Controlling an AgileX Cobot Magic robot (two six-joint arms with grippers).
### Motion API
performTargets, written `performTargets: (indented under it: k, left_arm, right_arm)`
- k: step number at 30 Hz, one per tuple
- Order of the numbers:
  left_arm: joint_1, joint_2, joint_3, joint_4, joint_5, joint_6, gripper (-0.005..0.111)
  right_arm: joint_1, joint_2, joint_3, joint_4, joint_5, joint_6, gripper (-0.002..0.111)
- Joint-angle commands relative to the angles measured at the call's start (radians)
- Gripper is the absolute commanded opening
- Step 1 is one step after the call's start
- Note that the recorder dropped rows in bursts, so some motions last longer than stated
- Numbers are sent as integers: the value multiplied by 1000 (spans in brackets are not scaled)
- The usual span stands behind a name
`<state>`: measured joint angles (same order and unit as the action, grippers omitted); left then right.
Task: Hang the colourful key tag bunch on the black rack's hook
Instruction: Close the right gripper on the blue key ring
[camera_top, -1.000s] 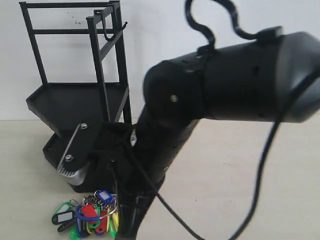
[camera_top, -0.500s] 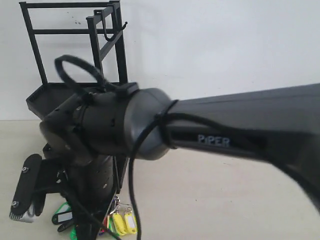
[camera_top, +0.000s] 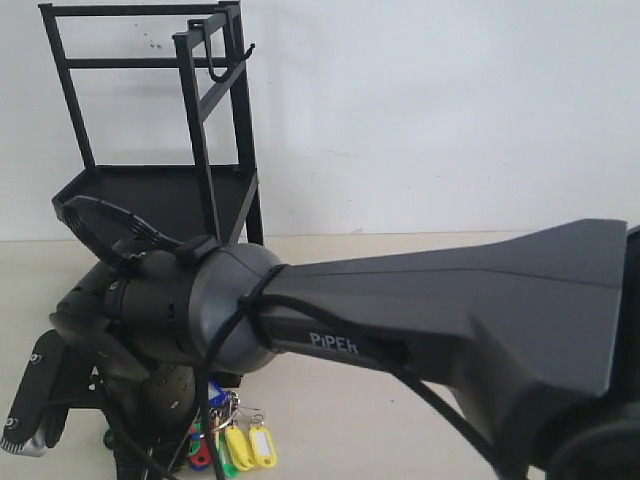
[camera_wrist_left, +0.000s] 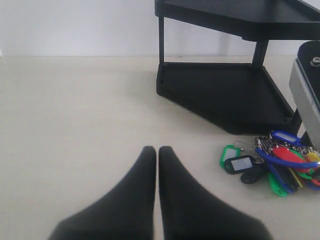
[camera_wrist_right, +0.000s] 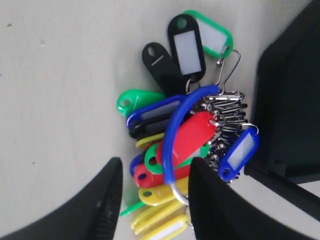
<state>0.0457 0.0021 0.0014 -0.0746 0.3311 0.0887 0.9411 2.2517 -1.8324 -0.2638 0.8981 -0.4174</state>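
Right wrist view: the right pincer (camera_wrist_right: 156, 172) has its two black fingers (camera_wrist_right: 107, 200) spread wide, one on either side of the lower end of the colourful key tag bunch (camera_wrist_right: 185, 125), which lies flat on the table (camera_wrist_right: 60, 90). The fingers grip nothing, and it cannot be told whether either one touches a tag. The bunch's blue-sleeved ring (camera_wrist_right: 170, 130) runs into the gap, where the yellow tags (camera_wrist_right: 155, 222) are cut off by the frame edge. The black rack (camera_wrist_right: 292, 90) stands just beside the bunch, only partly in frame.

In the left wrist view, the left pincer (camera_wrist_left: 153, 150) has its fingers pressed together and empty over bare table, well apart from the bunch (camera_wrist_left: 270, 162), which rests by the rack's (camera_wrist_left: 225, 95) lower shelf.

In the exterior view, the right arm (camera_top: 420, 300) hides most of the bunch (camera_top: 240, 440) and the lower shelf. The rack's hook (camera_top: 222, 68) is in plain sight at the top.
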Motion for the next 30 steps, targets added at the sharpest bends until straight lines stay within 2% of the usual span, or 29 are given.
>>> performTargets:
  k: [1, 10, 20, 30]
  left_arm:
    - [4, -2, -1, -7, -15, -10, 4]
    - [4, -2, -1, -7, -15, -10, 4]
    - [4, -2, -1, -7, -15, -10, 4]
    - [4, -2, -1, -7, -15, -10, 4]
  right_arm:
    - [-4, 15, -7, -13, -49, 0, 40]
    - [-8, 60, -7, -68, -104, 5, 40]
    - [-72, 64, -7, -57, -122, 53, 40]
    - [-72, 64, -7, -37, -141, 47, 40]
